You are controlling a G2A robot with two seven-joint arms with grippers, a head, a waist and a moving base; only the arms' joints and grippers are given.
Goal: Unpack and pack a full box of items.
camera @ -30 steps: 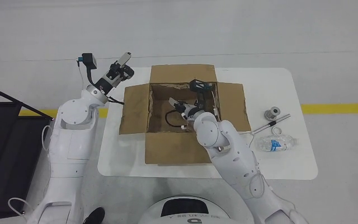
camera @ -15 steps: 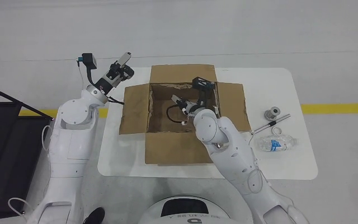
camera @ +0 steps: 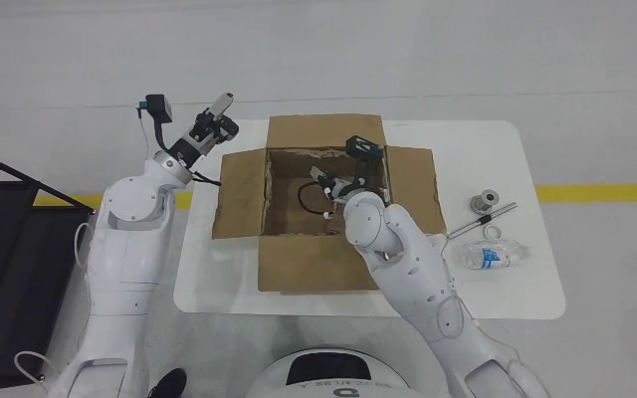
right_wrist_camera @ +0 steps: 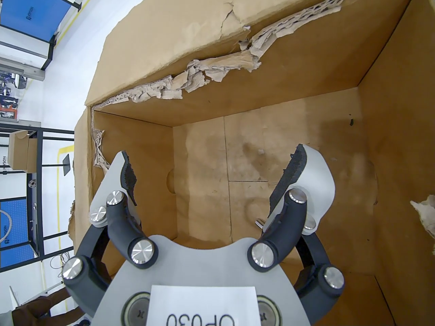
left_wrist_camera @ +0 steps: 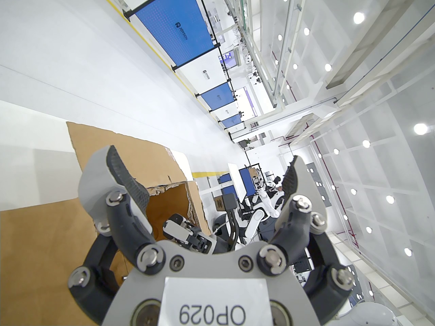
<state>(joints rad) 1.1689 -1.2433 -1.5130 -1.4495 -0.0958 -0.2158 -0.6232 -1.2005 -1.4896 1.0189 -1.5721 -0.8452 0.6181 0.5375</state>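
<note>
Left arm (camera: pixel 149 189): raised near the counter's (camera: pixel 518 289) far left corner, with the wrist tilted up. It is outside the box (camera: pixel 240 197), beyond the left flap.
Left jaws: released and spread wide, with open air between the pads (left_wrist_camera: pixel 126 179). The box's left flap lies below and just beside them, and they do not touch it.
Box: open cardboard with all four flaps folded out. The left flap is the part nearest the left jaws, and the hollow of the box surrounds the right jaws.
Right arm (camera: pixel 398 249): reaches over the near flap and down into the box.
Right jaws: released and spread apart inside the box, gripping nothing. The cardboard floor shows in the gap between the pads (right_wrist_camera: pixel 289 171), the far wall stands ahead of them, and a side wall stands close on either hand.
Torn rim (right_wrist_camera: pixel 210 72): ragged, peeled cardboard along the top of the far wall, above and ahead of the right jaws.
Metal spool (camera: pixel 485 202): on the counter outside the box, past the right flap and well apart from the right jaws.
Thin rod (camera: pixel 482 221): lies slanted just beside the spool, on the side nearer the robot.
White ring (camera: pixel 495 231): lies flat between the rod and the bottle.
Bottle (camera: pixel 489 255): clear plastic, lying on its side. It is the nearest of the unpacked items to the robot and is out of reach of both jaws.
</note>
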